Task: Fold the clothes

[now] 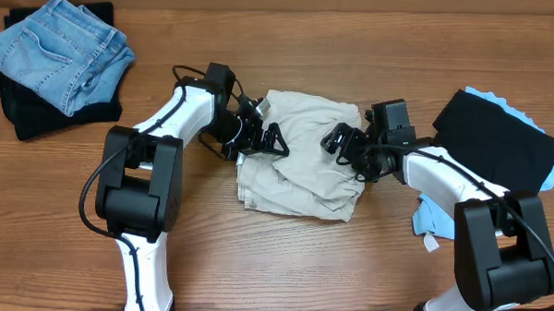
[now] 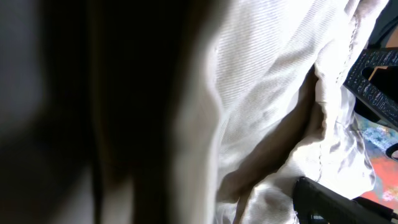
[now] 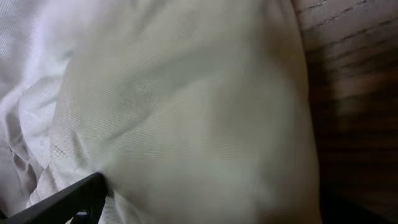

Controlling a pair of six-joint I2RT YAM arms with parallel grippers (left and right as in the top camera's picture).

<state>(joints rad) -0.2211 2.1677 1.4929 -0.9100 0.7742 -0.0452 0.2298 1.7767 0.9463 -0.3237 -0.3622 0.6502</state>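
The clothes (image 1: 300, 166) are pale beige trousers, lying as a crumpled, partly folded bundle at the middle of the table. My left gripper (image 1: 274, 141) is open at the bundle's upper left edge. My right gripper (image 1: 338, 139) is open at its upper right, facing the left one. In the left wrist view the clothes (image 2: 267, 93) fill the frame and one dark finger (image 2: 323, 202) shows at the lower right. In the right wrist view the clothes (image 3: 186, 106) bulge between the jaws, with one finger (image 3: 62, 202) at the lower left. Neither gripper pinches the fabric.
Blue jeans (image 1: 64, 48) lie on a black garment (image 1: 38, 115) at the back left. A black garment (image 1: 494, 149) rests on a light blue one (image 1: 434, 218) at the right. Bare wooden table (image 1: 283, 257) runs along the front.
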